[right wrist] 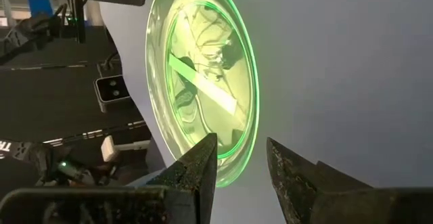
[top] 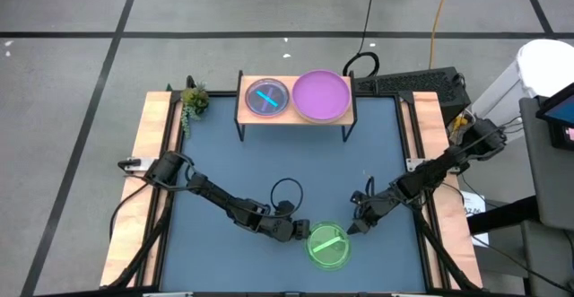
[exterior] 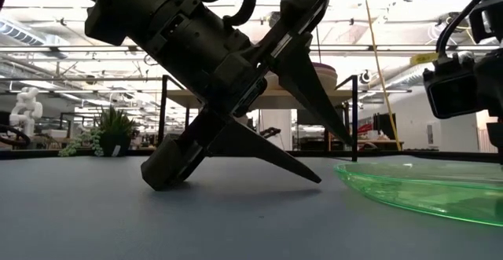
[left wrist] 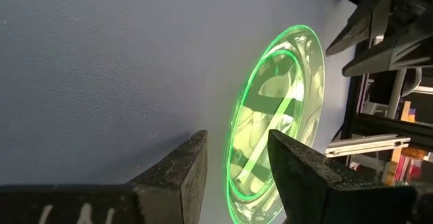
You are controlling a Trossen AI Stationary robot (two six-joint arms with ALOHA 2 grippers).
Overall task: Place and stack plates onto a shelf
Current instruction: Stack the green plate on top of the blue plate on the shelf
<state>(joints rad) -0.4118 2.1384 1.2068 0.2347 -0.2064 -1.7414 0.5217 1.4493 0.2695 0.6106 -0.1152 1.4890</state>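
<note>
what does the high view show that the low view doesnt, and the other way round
Only the high view shows what sits on the shelf: a blue plate beside a purple plate. It also shows which arm is which, with the left claw and the right claw flanking the green plate.

Only the low view shows the room behind the table and that the left claw's lower finger tip is down near the tabletop beside the plate's rim.

Both show the green plate flat on the blue table, and the small plant.

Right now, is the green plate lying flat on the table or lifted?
Flat: the green plate rests on the table, no hand gripping it.
</note>
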